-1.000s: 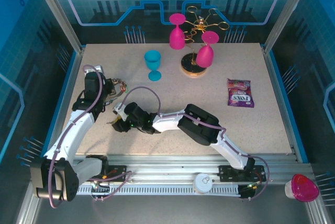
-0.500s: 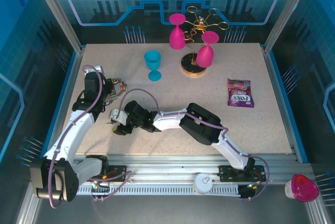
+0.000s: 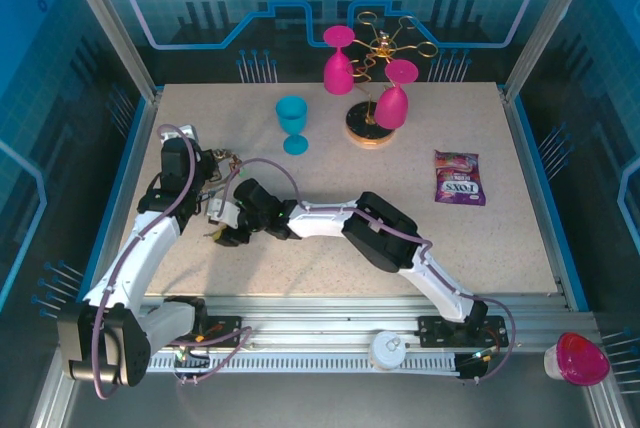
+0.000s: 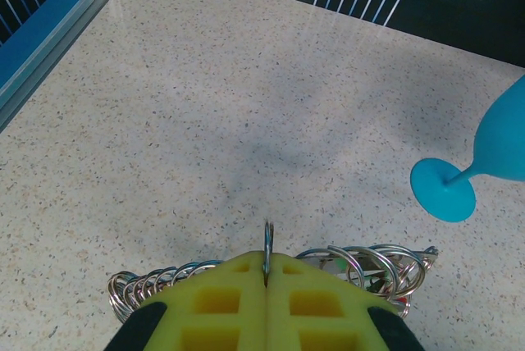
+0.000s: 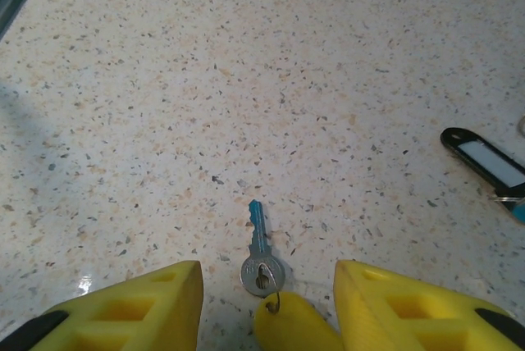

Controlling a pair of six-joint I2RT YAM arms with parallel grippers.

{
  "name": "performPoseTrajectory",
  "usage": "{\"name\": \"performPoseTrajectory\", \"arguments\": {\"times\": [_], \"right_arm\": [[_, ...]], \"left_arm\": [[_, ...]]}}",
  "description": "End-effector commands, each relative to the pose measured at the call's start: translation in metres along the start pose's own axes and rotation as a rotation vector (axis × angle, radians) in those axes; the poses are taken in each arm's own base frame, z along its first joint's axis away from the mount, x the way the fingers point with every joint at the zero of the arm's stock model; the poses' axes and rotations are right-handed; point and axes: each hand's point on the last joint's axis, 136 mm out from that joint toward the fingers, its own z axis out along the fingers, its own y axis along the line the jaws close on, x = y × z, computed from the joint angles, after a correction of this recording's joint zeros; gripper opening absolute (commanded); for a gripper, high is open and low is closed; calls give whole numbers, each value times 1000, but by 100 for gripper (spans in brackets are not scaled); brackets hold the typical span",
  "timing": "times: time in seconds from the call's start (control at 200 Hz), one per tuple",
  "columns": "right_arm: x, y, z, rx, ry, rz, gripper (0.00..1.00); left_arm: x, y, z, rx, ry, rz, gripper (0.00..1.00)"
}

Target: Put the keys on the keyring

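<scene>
My left gripper (image 4: pixel 267 264) is shut on the keyring (image 4: pixel 267 240), a thin metal loop standing edge-on between its yellow pads (image 4: pixel 221 302). Several silvery rings (image 4: pixel 373 262) hang on both sides of the pads, with bits of coloured key heads among them. In the top view this bunch (image 3: pixel 231 160) sits at the left gripper (image 3: pixel 214 176). My right gripper (image 5: pixel 267 277) is open just above the table. One of the keys (image 5: pixel 260 257), silver with a yellow tag (image 5: pixel 295 328), lies flat between its fingers (image 5: pixel 148 306), touching neither. The right gripper (image 3: pixel 224 230) is close to the left one.
A black key tag (image 5: pixel 484 157) lies to the right of the right gripper. The blue goblet (image 3: pixel 292 124) stands behind the grippers. Further back is the gold rack (image 3: pixel 375 58) with two pink goblets. A purple snack bag (image 3: pixel 459 178) lies at the right.
The right arm's wrist has turned, with the gripper staying in almost the same place. The left arm has held still with the keyring.
</scene>
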Motion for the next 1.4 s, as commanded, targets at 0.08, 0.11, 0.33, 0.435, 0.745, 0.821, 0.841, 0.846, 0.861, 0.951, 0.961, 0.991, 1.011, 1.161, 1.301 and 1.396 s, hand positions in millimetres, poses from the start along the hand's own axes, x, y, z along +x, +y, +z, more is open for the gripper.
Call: {"name": "performPoseTrajectory", "arguments": {"times": [0.08, 0.11, 0.33, 0.435, 0.745, 0.821, 0.841, 0.846, 0.861, 0.951, 0.961, 0.991, 1.011, 1.161, 1.301, 1.396], "right_arm": [[16, -2, 13, -40, 34, 13, 47], [17, -1, 14, -42, 38, 16, 47], [21, 2, 17, -65, 56, 25, 42], [22, 3, 17, -66, 60, 24, 33], [20, 2, 14, -55, 56, 20, 10], [14, 1, 8, -45, 40, 18, 5], [11, 2, 5, -43, 34, 16, 4], [10, 1, 4, -42, 32, 16, 3], [10, 2, 3, -41, 30, 16, 2], [2, 5, -13, -33, 15, 13, 0], [0, 5, -16, -31, 11, 12, 0], [-2, 7, -22, -25, 5, 13, 0], [-7, 7, -29, -18, -4, 11, 0], [-7, 19, -74, 7, 1, 16, 0], [10, 29, -125, 36, 41, 72, 0], [31, 32, -161, 58, 93, 160, 0]], "left_arm": [[-18, -4, -8, 31, -70, -19, 0], [-17, -4, -8, 31, -69, -19, 0], [-17, -4, -8, 32, -71, -18, 0], [-17, -4, -8, 34, -72, -18, 0], [-17, -4, -9, 34, -76, -12, 0], [-18, -4, -9, 33, -79, -8, 0], [-17, -4, -9, 32, -77, -7, 0], [-18, -4, -9, 33, -78, -7, 0], [-18, -4, -10, 33, -79, -5, 0], [-19, -4, -11, 36, -87, 6, 0], [-19, -4, -11, 35, -88, 7, 0], [-19, -4, -11, 38, -89, 8, 0], [-19, -5, -12, 44, -91, 13, 0], [-20, -19, -16, 121, -111, 52, 0], [-16, -42, -27, 217, -143, 169, 0], [-13, -62, -37, 297, -178, 267, 0]]}}
